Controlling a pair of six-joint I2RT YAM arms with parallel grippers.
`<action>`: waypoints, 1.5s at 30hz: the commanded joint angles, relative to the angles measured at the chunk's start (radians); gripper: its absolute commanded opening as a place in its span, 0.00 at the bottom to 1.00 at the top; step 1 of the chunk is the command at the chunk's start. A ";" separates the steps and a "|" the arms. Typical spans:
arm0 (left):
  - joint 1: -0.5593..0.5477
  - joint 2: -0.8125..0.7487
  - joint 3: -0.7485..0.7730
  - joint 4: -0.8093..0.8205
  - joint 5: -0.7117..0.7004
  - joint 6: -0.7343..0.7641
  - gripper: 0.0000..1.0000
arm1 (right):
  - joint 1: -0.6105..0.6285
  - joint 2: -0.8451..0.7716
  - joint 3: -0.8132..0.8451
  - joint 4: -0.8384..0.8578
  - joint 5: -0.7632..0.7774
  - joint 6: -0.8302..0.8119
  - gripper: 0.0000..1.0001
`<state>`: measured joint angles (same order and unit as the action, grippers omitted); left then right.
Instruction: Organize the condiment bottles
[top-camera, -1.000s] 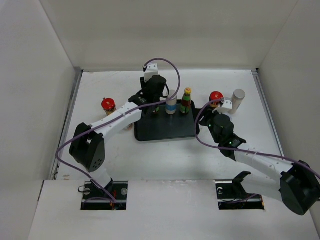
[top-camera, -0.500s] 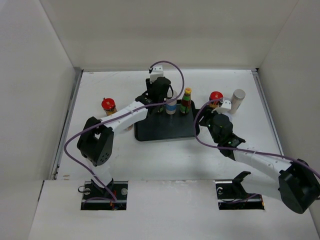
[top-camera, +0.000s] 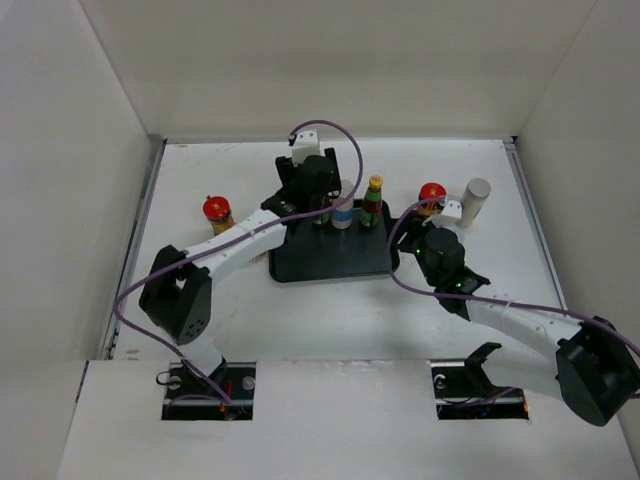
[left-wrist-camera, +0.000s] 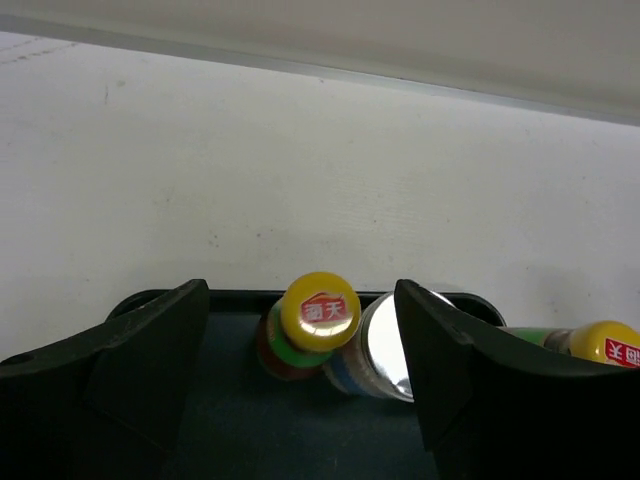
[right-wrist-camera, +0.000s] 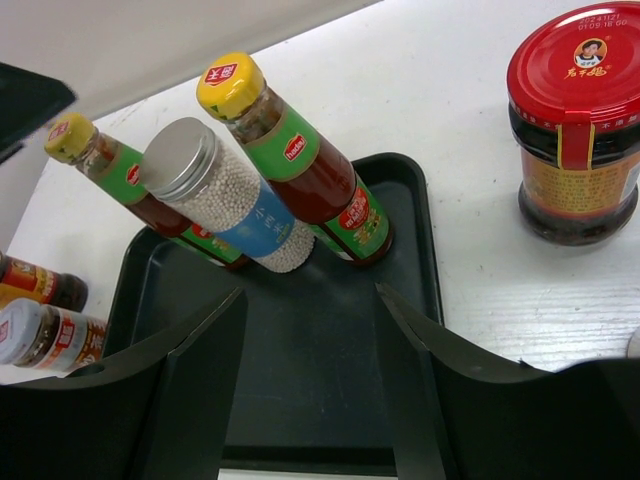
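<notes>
The left gripper (left-wrist-camera: 300, 285) hangs wide open above a yellow-capped sauce bottle (left-wrist-camera: 318, 312). It has shifted slightly along the far edge of the tray (left-wrist-camera: 230, 410), so the bottle looks placed, just beside a silver-lidded jar (left-wrist-camera: 385, 345). The right gripper (right-wrist-camera: 310, 300) is also spread and holds nothing. Only its camera shows two small jars (right-wrist-camera: 45, 320) beyond the tray's left edge. That camera and the overhead view both show a red-lidded jar (top-camera: 215, 211) well apart.

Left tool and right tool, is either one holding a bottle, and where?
Neither. The left tool and the right tool are both open, with nothing gripped in them.
</notes>
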<state>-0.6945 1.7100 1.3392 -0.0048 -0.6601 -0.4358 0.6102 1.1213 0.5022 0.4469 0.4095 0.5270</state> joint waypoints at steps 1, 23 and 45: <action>0.006 -0.159 -0.060 0.052 -0.064 -0.011 0.75 | -0.004 -0.006 0.036 0.049 -0.011 -0.012 0.60; 0.132 -0.492 -0.571 -0.304 -0.128 -0.193 0.76 | 0.001 0.017 0.052 0.045 -0.011 -0.022 0.79; 0.182 -0.409 -0.528 -0.070 -0.032 -0.063 0.41 | 0.012 0.064 0.073 0.042 -0.018 -0.033 0.79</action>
<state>-0.4824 1.3758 0.7517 -0.1349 -0.6601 -0.5545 0.6106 1.1770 0.5232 0.4465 0.4061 0.5045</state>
